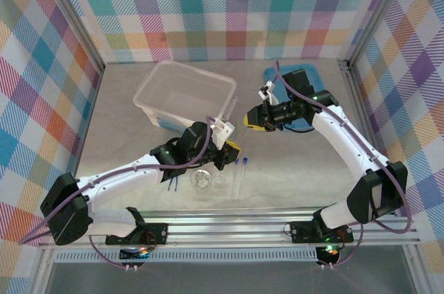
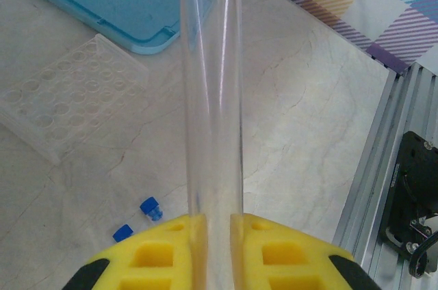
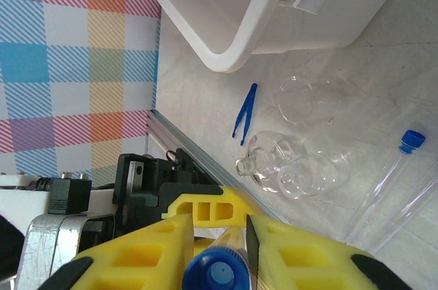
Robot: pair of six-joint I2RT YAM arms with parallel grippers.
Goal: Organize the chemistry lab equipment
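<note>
1. Thin clear tube with a small blue cap hung above the middle of the tabletop, bridging the two grippers just off the near right corner of the large translucent plastic box.
2. The left gripper had its yellow jaws clamped on the tube's lower stretch. The right gripper flanked the capped end closely, and I could not tell whether its fingers pressed it.
3. The tube looked straight and colourless, with a saturated blue cap.
4. The left wrist view showed the flat blue rectangular lid, a clear plastic well plate just beside it, and two small blue caps low on the tabletop.
5. The right wrist view showed dark blue tweezers, a round clear glass flask and a tiny clear cup. They lay close together toward the near edge, with another clear tube with a blue cap beside them.
</note>
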